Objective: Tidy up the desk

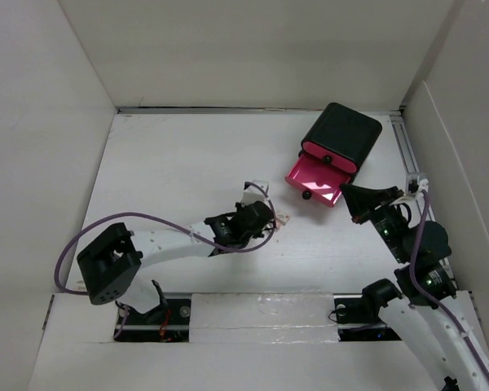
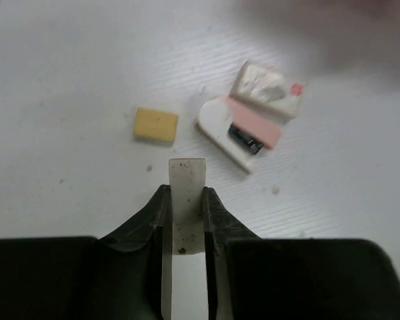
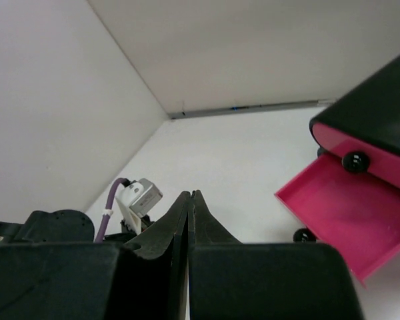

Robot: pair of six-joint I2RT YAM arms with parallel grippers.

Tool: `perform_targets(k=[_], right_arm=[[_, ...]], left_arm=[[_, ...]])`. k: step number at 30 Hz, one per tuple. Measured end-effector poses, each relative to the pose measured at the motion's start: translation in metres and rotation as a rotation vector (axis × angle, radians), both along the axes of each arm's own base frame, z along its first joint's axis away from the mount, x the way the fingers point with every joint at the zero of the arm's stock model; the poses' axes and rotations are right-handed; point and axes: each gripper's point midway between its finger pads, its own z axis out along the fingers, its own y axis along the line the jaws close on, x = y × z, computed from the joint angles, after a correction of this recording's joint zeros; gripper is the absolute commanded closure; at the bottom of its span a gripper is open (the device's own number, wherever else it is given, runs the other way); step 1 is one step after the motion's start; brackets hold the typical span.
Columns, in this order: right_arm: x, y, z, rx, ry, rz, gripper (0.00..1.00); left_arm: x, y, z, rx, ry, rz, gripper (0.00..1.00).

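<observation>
Large flat white matte tabletop (image 1: 179, 163), bordered by white walls. Left claw (image 2: 187, 195), mid-tabletop: clamped on thin white flat strip (image 2: 187, 175); small yellow rectangular block (image 2: 155, 125) lying just beyond. Right claw (image 3: 190, 200): closed, empty, near black cube-shaped box (image 1: 346, 134) at far right corner, pink drawer (image 1: 318, 181) open.

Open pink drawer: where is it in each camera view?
Top external: right of centre, the pink drawer is pulled out of the black box.
Left wrist: not in view.
Right wrist: the pink drawer sits at the lower right.
Shared landmark: the black box, also at the right edge of the right wrist view.
</observation>
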Motion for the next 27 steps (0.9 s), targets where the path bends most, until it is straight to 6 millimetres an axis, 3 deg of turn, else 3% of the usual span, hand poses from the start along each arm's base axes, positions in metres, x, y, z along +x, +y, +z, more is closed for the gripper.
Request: perform_targets(k=[3,8,12,16,19,22,26,27], right_arm=[[-0.006,-0.003,0.019,0.015,-0.045,-0.001,0.99],[-0.002,-0.003,0.006,-0.009,0.004,-0.010,0.98],[-0.002,-0.008,-0.002,-0.028,0.028,-0.037,0.98],[-0.004,-0.013,-0.005,-0.039,0.033,-0.059,0.98],[-0.004,-0.017,-0.009,-0.047,0.047,-0.079,0.98],[-0.005,-0.020,-0.013,-0.052,0.056,-0.092,0.98],[-0.006,-0.021,-0.012,-0.051,0.054,-0.095,0.98],[-0.006,-0.021,-0.013,-0.052,0.056,-0.096,0.98]], left_arm=[[0.016,-0.028,0.040,-0.078,-0.071,-0.024,1.00],[0.051,-0.090,0.107,-0.202,-0.206,-0.084,1.00],[0.082,-0.145,0.140,-0.274,-0.282,-0.128,1.00],[0.108,-0.181,0.137,-0.292,-0.294,-0.164,1.00],[0.127,-0.196,0.121,-0.272,-0.286,-0.169,0.96],[0.139,-0.203,0.103,-0.247,-0.276,-0.173,0.86],[0.143,-0.208,0.087,-0.223,-0.259,-0.183,0.59],[0.142,-0.209,0.086,-0.223,-0.257,-0.188,0.57]])
